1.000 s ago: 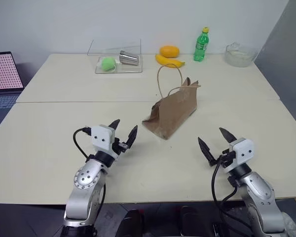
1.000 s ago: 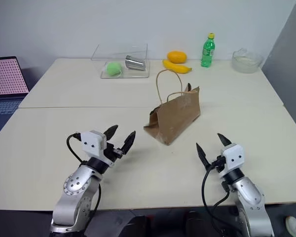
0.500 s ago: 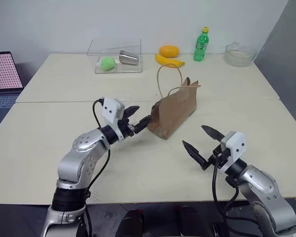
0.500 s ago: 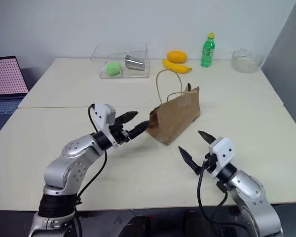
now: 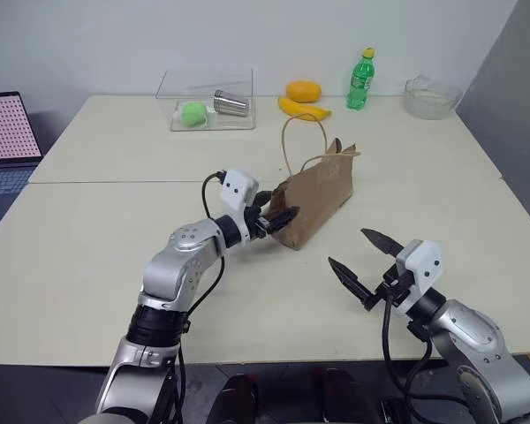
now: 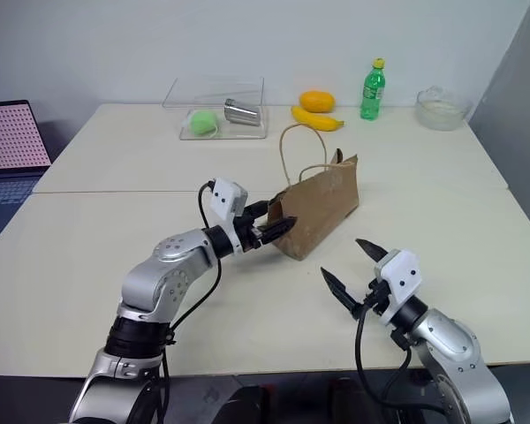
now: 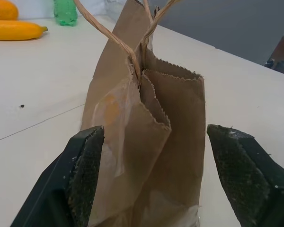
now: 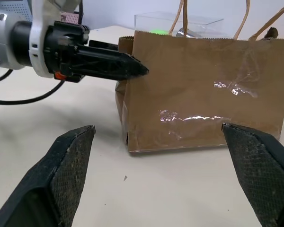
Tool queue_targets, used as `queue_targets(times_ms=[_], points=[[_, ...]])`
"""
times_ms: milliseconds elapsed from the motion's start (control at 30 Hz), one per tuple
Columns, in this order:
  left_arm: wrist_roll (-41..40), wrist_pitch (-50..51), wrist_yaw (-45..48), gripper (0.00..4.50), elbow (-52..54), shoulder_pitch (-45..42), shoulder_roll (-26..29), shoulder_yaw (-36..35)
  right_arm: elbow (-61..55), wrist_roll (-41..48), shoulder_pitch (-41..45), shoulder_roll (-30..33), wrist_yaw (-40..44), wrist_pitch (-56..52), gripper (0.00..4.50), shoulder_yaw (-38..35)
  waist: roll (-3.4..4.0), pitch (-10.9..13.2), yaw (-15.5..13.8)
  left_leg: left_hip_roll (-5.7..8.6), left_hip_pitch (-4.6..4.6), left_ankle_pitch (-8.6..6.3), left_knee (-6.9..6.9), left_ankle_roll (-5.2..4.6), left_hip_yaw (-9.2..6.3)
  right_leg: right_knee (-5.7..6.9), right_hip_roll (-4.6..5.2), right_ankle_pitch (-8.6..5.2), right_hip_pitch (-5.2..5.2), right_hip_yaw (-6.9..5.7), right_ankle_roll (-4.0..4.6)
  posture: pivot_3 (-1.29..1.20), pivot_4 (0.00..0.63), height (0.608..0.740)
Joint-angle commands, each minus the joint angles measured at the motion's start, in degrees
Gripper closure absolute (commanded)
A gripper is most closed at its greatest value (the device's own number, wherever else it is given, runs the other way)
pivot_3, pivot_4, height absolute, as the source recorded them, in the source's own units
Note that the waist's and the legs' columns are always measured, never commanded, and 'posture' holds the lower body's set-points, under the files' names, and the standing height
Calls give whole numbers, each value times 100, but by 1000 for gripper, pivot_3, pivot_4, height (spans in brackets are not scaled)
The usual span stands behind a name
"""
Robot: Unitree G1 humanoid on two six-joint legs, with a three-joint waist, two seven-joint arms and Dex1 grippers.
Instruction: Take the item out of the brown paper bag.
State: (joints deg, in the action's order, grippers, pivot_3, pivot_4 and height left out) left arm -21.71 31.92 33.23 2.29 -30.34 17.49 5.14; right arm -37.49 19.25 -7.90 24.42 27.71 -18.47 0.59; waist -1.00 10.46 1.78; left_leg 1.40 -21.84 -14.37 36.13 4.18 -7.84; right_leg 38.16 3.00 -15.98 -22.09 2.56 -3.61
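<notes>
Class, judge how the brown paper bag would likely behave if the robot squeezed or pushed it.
The paper bag is creased and thin, so it would probably crumple rather than resist. It stands tall on a narrow base, so a push may tip or slide it. Its cord handles look fairly stiff.

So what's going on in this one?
A two-armed robot is working on a brown paper bag standing on the table. The left gripper is open at the bag's narrow end, a finger on each side of it, not closed on it. The right gripper hangs open in front of the bag's broad side, apart from it. Whatever is in the bag is hidden; nothing has come out.
</notes>
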Motion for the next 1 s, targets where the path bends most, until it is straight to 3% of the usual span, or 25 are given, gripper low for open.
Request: queue_targets(times_ms=[33, 200, 233, 333, 600, 833, 1000], points=[[153, -340, 123, 847, -91, -235, -77, 81, -243, 54, -20, 49, 42, 124, 0, -127, 0, 0, -1, 0, 0, 0, 0, 0, 0, 0, 0, 0, 0, 0, 0, 0, 150, 740], [323, -609, 205, 847, -536, -473, -184, 113, -378, 120, -26, 103, 58, 17, 0, -95, 0, 0, -2, 1, -1, 0, 1, 0, 1, -1, 1, 0, 0, 0, 0, 0, 150, 740], [355, -645, 235, 1025, -629, -513, -187, 115, -402, 126, -18, 111, 51, -8, 0, -93, 0, 0, 2, 1, 0, 0, 1, 0, 1, -1, 0, 0, 0, 0, -1, 0, 150, 740], [398, -694, 350, 1745, -875, -632, -158, 101, -462, 146, 0, 130, 36, -77, 0, -96, 0, 0, 2, 1, -1, 0, 1, 0, 0, 0, 0, 0, -1, 0, -1, 0, 150, 740], [425, -786, 729, 4376, -1359, -1047, -109, 45, -580, 180, 64, 150, -9, -243, 0, -121, -1, 1, -1, 2, -2, 0, 1, 0, -1, -1, 0, 0, 0, -1, -1, 0, 150, 740], [447, -1027, 1685, 4478, -1897, -1461, 198, 126, -642, 235, 150, 178, -13, -408, 0, -95, -1, 1, 3, 2, -3, 0, 1, 0, -1, 1, 0, 0, -2, -2, -1, 0, 150, 740], [766, -2159, 2590, 4478, -3732, -2398, 431, 88, -739, 406, 216, 318, 96, -665, 0, -20, -5, 3, 3, 4, -6, 0, 4, 0, -1, 0, 0, 0, -4, -4, -1, 0, 150, 740]])
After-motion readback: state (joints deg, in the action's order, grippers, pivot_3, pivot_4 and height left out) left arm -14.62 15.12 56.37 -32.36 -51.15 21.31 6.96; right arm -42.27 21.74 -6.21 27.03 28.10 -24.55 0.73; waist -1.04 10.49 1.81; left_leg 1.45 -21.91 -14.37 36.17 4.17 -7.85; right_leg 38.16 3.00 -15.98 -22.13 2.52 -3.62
